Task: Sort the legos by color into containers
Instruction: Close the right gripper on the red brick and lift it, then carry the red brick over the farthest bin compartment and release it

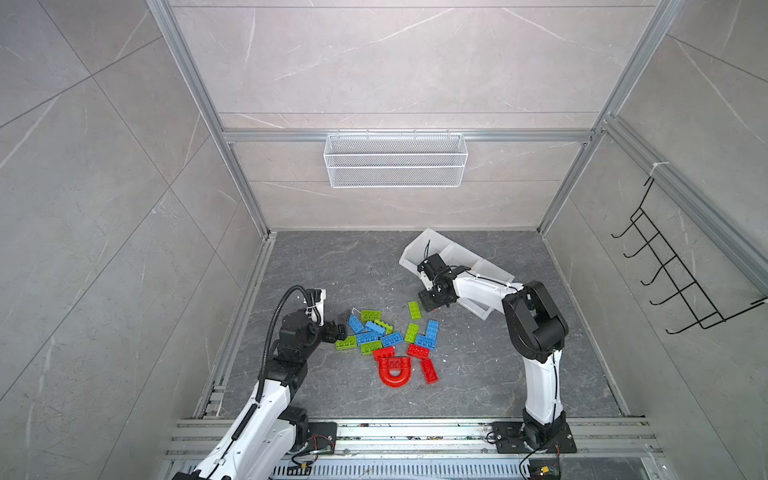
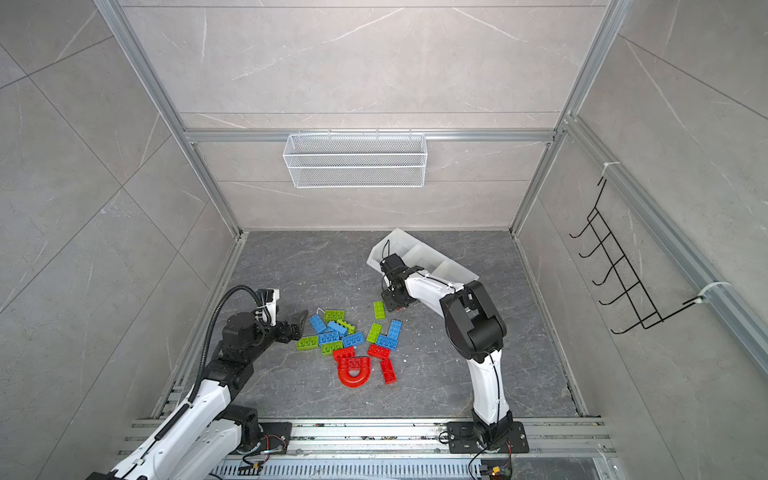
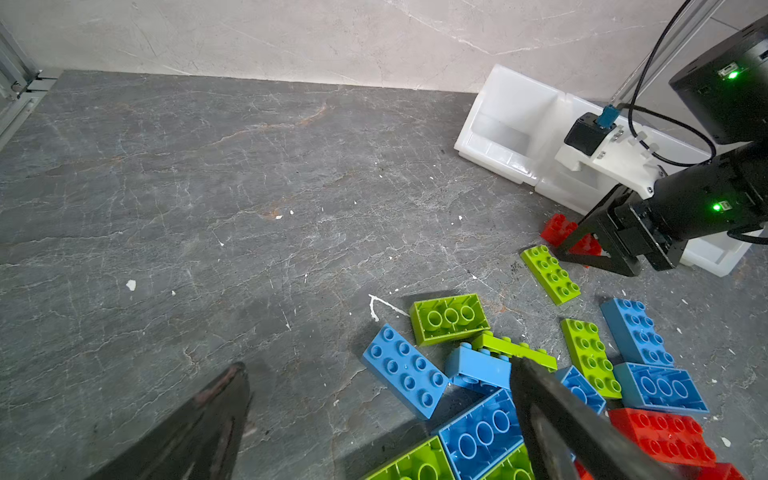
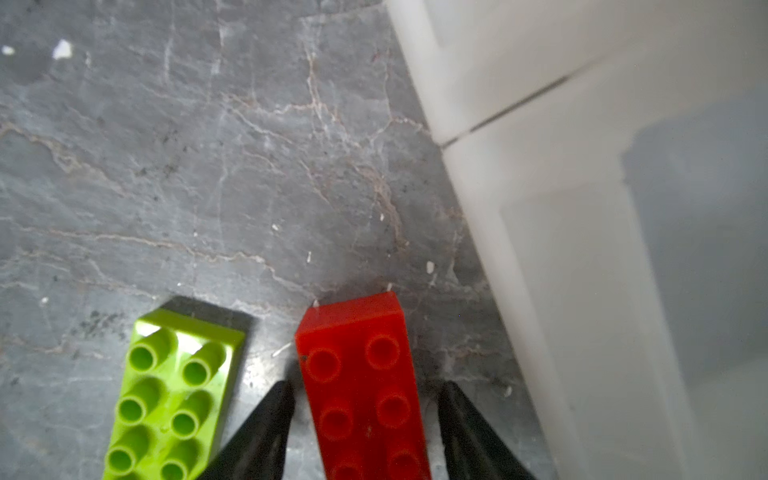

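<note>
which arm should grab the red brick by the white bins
right arm: its jaws straddle the red brick beside the containers; the left arm, jaws open, sits across the pile.

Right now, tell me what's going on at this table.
Two robot arms are sorting toy bricks by color. The right claw is low over the table beside the white bins, its jaws open on either side of a red brick and not yet clamped on it. The left claw is wide open and holds nothing, at the edge of the pile of blue, green and red bricks. What shows of the bins holds no bricks, so sorting has barely begun.
</note>
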